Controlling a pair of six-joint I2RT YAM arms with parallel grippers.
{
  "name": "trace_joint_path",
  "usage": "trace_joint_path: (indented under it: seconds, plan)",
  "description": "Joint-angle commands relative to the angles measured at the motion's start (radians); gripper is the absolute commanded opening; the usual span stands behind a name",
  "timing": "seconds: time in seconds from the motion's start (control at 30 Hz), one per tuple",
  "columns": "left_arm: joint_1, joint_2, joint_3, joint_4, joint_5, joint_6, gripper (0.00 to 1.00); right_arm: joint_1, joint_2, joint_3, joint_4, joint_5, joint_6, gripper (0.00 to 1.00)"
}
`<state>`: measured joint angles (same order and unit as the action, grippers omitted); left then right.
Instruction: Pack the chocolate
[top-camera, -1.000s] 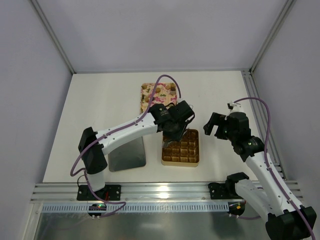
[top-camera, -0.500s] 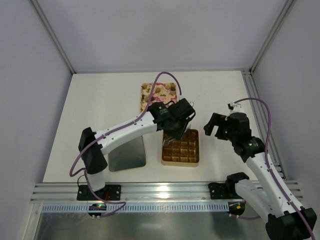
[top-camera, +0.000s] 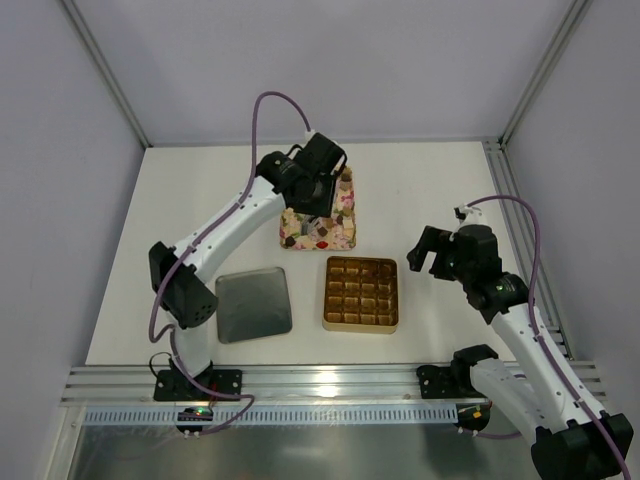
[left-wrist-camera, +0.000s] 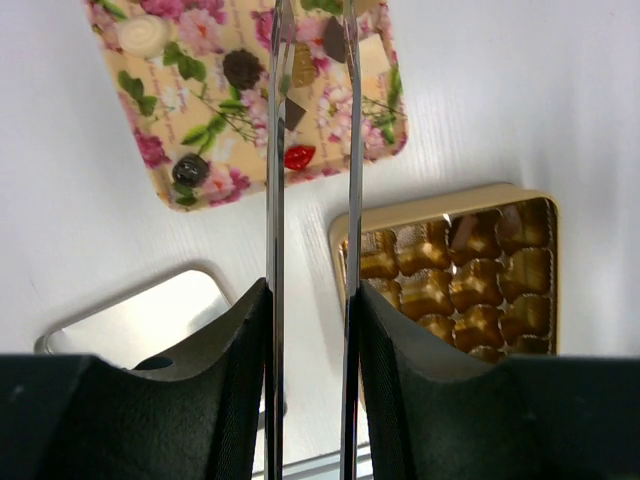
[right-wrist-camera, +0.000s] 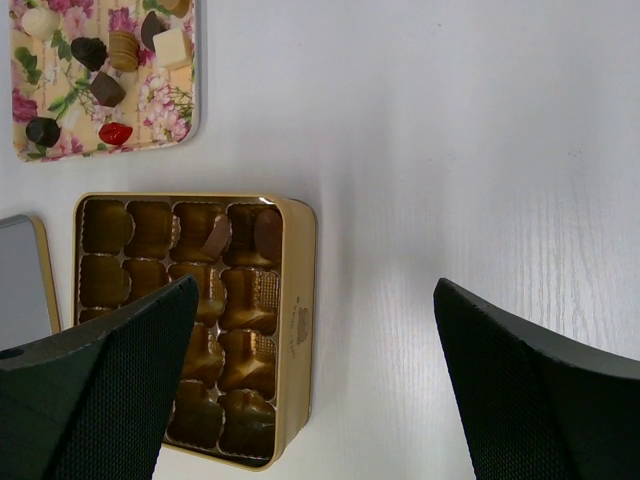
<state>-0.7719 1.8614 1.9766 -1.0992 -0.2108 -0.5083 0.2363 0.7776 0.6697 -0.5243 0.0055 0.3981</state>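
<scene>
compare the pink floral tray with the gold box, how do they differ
The floral tray is flat, undivided and pink-patterned; the gold box is plain gold with gridded compartments. The tray's chocolates lie loose and scattered; the gold box shows two pieces in its end row, most cells empty. Both are rectangular and lie flat on the white table.

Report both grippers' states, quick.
Left gripper: open above the tray, nothing seen held.
Right gripper: open wide, empty.
</scene>
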Motion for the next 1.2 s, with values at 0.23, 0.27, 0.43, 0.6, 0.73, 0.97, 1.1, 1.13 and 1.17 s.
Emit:
trace_joint_path:
  seconds: [0.23, 0.27, 0.43, 0.6, 0.73, 0.97, 1.1, 1.13, 1.17]
  plan:
    - [0.052, 0.146, 0.100, -0.027, 0.027, 0.070, 0.40, 0.003, 0.002, 0.016, 0.017, 0.008, -0.005, 1.00]
    - [0.054, 0.153, 0.097, -0.027, 0.027, 0.067, 0.40, 0.003, 0.003, 0.016, 0.017, 0.007, -0.005, 1.00]
    - [0.056, 0.173, 0.079, -0.013, 0.027, 0.063, 0.40, 0.001, -0.001, 0.010, 0.015, 0.007, -0.005, 1.00]
    - [0.057, 0.194, 0.068, -0.004, 0.022, 0.065, 0.40, 0.003, -0.005, 0.008, 0.010, 0.007, -0.007, 1.00]
    - [0.059, 0.205, 0.054, -0.001, 0.010, 0.067, 0.40, 0.003, -0.006, 0.005, 0.012, 0.007, -0.008, 1.00]
    - [0.059, 0.225, 0.034, 0.015, 0.025, 0.070, 0.40, 0.003, -0.006, 0.004, 0.010, 0.008, -0.010, 1.00]
    - [0.059, 0.234, 0.019, 0.022, 0.042, 0.071, 0.40, 0.003, -0.006, 0.004, 0.009, 0.008, -0.010, 1.00]
    - [0.059, 0.236, 0.015, 0.030, 0.047, 0.071, 0.40, 0.003, -0.008, 0.002, 0.009, 0.007, -0.010, 1.00]
    - [0.059, 0.236, 0.008, 0.032, 0.051, 0.071, 0.39, 0.003, -0.008, 0.002, 0.009, 0.007, -0.010, 1.00]
